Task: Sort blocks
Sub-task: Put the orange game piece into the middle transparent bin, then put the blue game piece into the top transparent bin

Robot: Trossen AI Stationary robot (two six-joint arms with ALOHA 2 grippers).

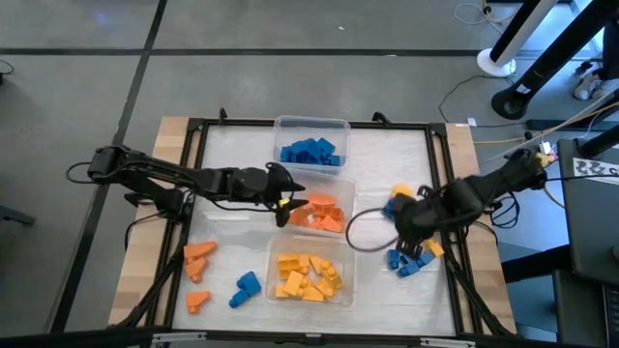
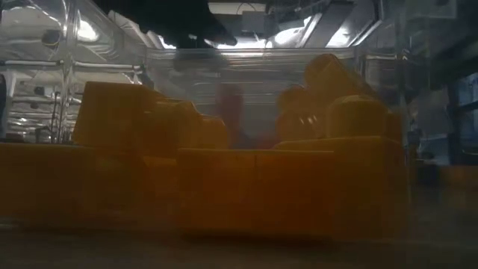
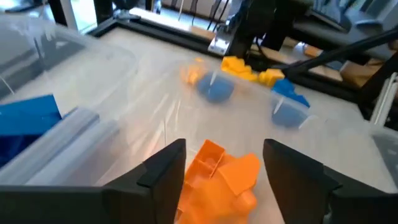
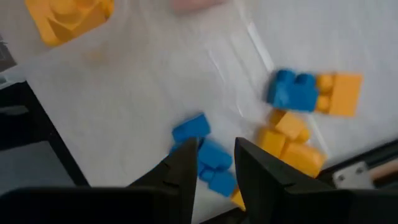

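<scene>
Dozens of small chunky plastic blocks (image 1: 406, 259) look light, hard and slick; take each across flat sides. Your left gripper (image 3: 225, 163), fingers spread, hovers over orange pieces (image 3: 221, 180) in the middle clear tub (image 1: 350, 201). Your right gripper (image 4: 215, 155), fingers narrow with nothing between them, hangs over loose blue blocks (image 4: 211, 163) at the table's four o'clock.

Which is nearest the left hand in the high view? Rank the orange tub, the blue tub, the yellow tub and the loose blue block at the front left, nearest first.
Measured from the left hand:
1. Orange tub, middle of the row, right at the hand.
2. Blue tub at the back.
3. Yellow tub at the front.
4. Loose blue block, front left, slightly farther.
</scene>
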